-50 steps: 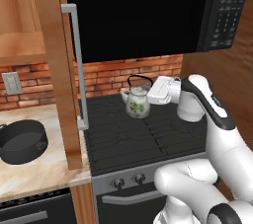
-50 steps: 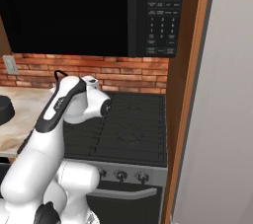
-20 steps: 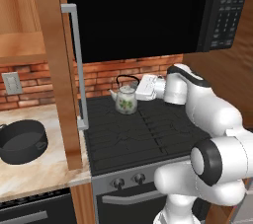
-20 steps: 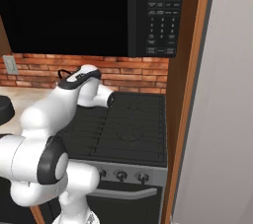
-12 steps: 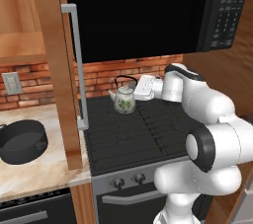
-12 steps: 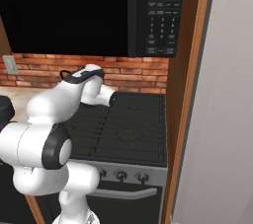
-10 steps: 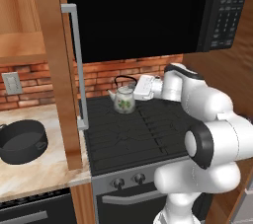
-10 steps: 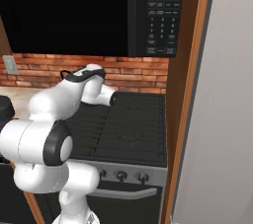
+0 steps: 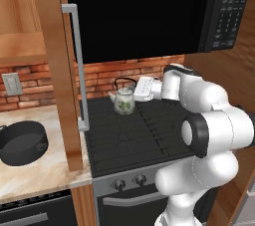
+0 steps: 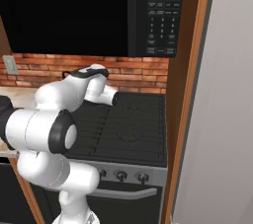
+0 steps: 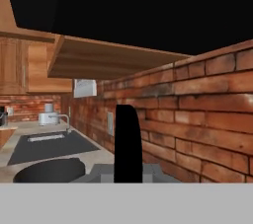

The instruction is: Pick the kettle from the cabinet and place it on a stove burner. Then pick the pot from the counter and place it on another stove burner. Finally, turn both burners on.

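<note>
Carried down and leftward, the small whitish leaf-patterned kettle [image 9: 124, 101] now sits on the black cooktop's [image 9: 130, 135] far-left burner, the gripper [image 9: 134, 88] still clamped on its thin handle, so release is due.

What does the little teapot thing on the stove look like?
The kettle is small, round and whitish with green leaves painted on it, a short spout pointing left and a thin black arched handle. It stands upright at the back left of the black cooktop, by the brick wall. The gripper has its jaws shut on the handle.
</note>
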